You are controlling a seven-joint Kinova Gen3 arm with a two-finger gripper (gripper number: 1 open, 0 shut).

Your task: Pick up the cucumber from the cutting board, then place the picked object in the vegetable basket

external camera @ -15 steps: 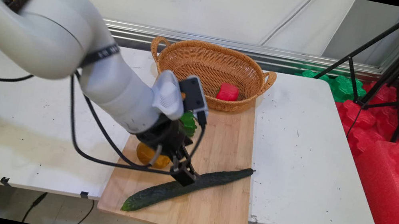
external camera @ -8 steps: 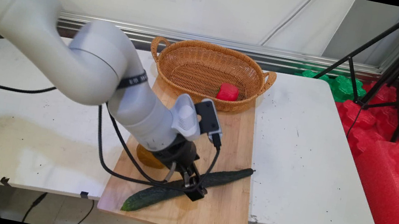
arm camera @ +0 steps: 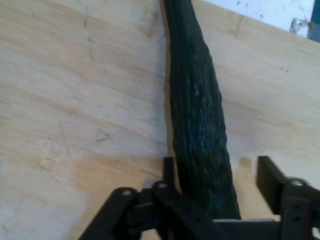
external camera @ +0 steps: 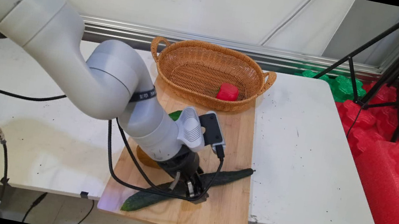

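Table (external camera: 313, 155): white; it carries a wooden cutting board (external camera: 220, 217) whose near edge juts past the table's front.
Orange item (external camera: 143, 158): a rounded orange-yellow thing at the board's left side, mostly hidden by the arm, so its kind cannot be told.
Green item (external camera: 174, 114): a small green patch shows just behind the wrist; the rest is covered.
Cucumber (external camera: 229, 175) (arm camera: 197, 120): long and dark green, lying slantwise across the board's near half, flat on the wood.
Gripper (external camera: 192, 192) (arm camera: 217, 175): down at the board, astride the cucumber near its middle. In the hand view the fingers (arm camera: 270, 175) stand apart, one on each side of the cucumber; the left one seems to be against its skin, while a gap shows at the right one.
Basket (external camera: 256, 85): wicker, oval, with two handles, at the board's far end; a red block (external camera: 228, 91) lies inside it towards its right.
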